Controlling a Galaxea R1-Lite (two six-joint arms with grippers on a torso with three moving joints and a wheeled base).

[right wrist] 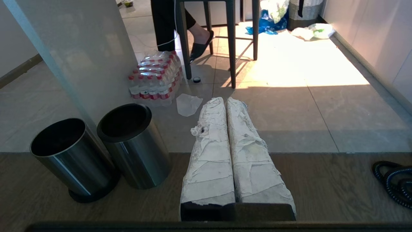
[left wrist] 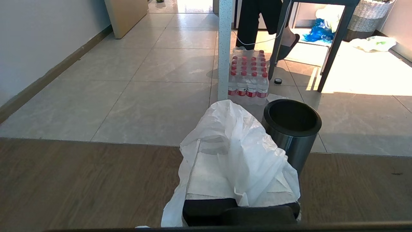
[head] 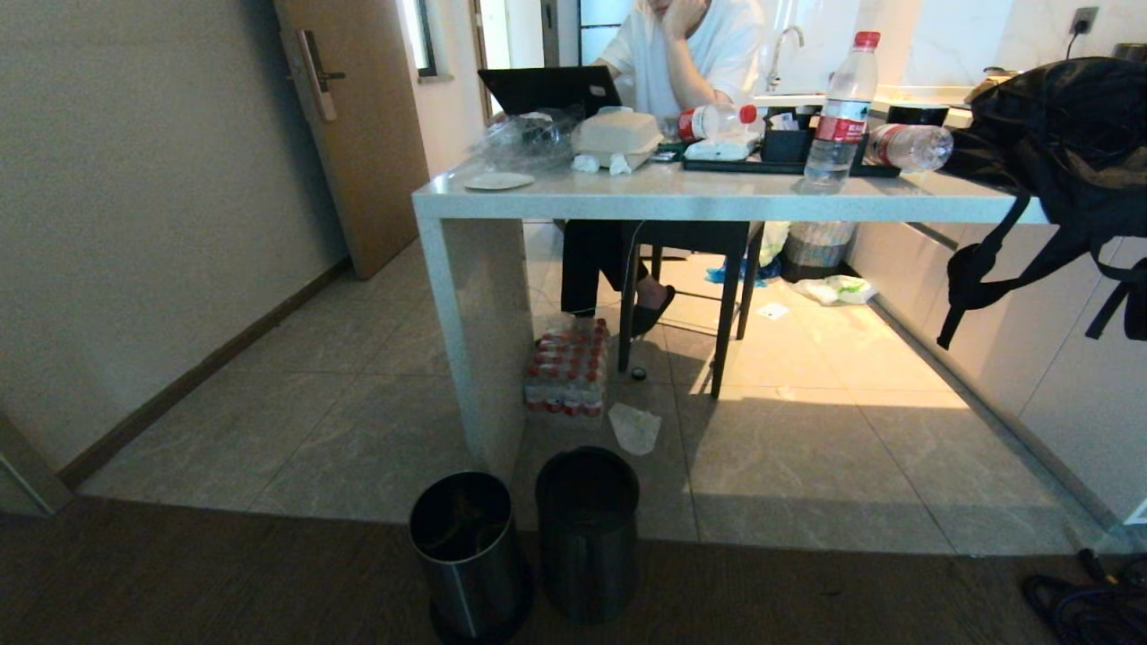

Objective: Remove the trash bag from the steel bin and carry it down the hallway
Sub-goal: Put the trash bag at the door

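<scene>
Left pincer [left wrist: 239, 180] closed on trash bag [left wrist: 238, 151], apparently already out of steel bin [head: 466, 551] at carpet edge. Right pincer [right wrist: 227, 122] closed, empty. Keep grip firm, turn toward hallway.

Two round bins stand side by side on the floor just ahead of the right pincer [right wrist: 227, 103]: both are steel bins. One shrink-wrapped pack of water bottles [head: 567, 367] sits beyond them, with one crumpled white sheet [head: 634, 426] beside it. On the tabletop [head: 699, 193] I count three loose bottles [head: 840, 112], one laptop [head: 548, 90], one white clamshell box [head: 618, 134] and one black backpack [head: 1062, 134]; one trash bag [left wrist: 238, 154] drapes over the left pincer [left wrist: 239, 193].
</scene>
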